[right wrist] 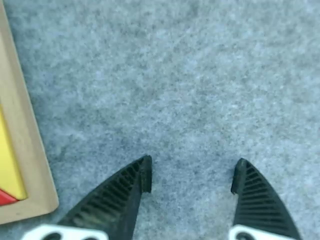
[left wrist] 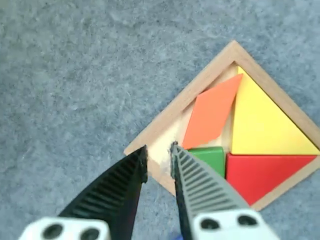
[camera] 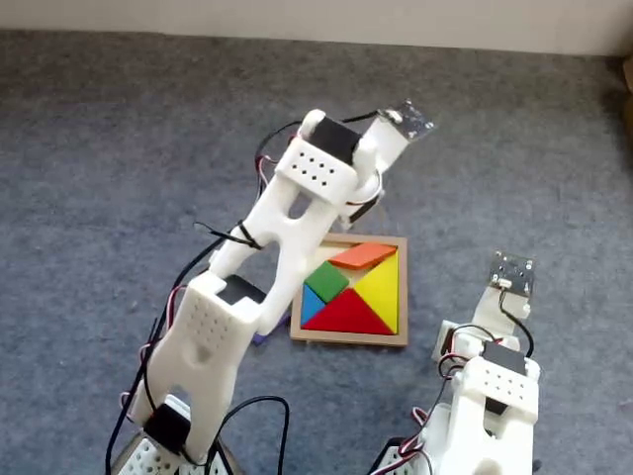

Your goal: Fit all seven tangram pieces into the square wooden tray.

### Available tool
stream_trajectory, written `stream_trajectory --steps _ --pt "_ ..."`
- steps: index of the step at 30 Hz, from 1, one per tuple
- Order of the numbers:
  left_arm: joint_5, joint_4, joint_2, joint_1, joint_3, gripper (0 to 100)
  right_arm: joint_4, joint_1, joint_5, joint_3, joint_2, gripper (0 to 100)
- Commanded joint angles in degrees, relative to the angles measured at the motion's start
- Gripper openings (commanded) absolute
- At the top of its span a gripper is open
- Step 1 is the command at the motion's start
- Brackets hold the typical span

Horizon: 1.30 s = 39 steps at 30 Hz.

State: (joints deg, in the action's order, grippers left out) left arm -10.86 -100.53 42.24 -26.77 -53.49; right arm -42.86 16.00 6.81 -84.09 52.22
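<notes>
The square wooden tray (camera: 348, 339) lies on the carpet in mid-table. It holds an orange parallelogram (camera: 361, 255), a yellow triangle (camera: 381, 287), a green square (camera: 326, 280), a blue triangle (camera: 310, 305) and a red triangle (camera: 351, 315). My left gripper (left wrist: 159, 157) hovers over the tray's corner (left wrist: 200, 85) beside the orange parallelogram (left wrist: 210, 112), its fingers a narrow gap apart and holding nothing. My right gripper (right wrist: 192, 175) stands open over bare carpet, just beside the tray's edge (right wrist: 25, 150).
A purple piece (camera: 259, 338) peeks out on the carpet under the left arm (camera: 297, 213), beside the tray's left edge. Grey carpet surrounds the tray on every side. The right arm (camera: 495, 391) stands at the front right.
</notes>
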Motion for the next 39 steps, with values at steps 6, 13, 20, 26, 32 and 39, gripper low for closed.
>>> stream_trajectory --steps 6,13,20,26,32,39 --pt "6.68 5.98 -3.12 -0.04 11.12 8 0.84 0.66 0.53 -0.04 0.84 25.9" --pt "10.46 11.16 2.33 -0.92 12.18 8 0.84 0.66 0.53 -0.04 0.84 25.9" --pt "12.31 13.10 6.99 -2.42 12.09 8 0.84 0.66 0.53 -0.04 0.84 25.9" --pt "12.48 11.34 6.81 -4.97 11.91 8 0.84 0.66 0.53 -0.04 0.84 25.9" --pt "12.48 8.53 6.81 -7.08 8.57 8 0.84 0.66 0.53 -0.04 0.84 25.9" --pt "12.48 3.16 6.90 -3.21 -1.63 8 0.84 0.48 0.53 -0.04 0.84 25.9"
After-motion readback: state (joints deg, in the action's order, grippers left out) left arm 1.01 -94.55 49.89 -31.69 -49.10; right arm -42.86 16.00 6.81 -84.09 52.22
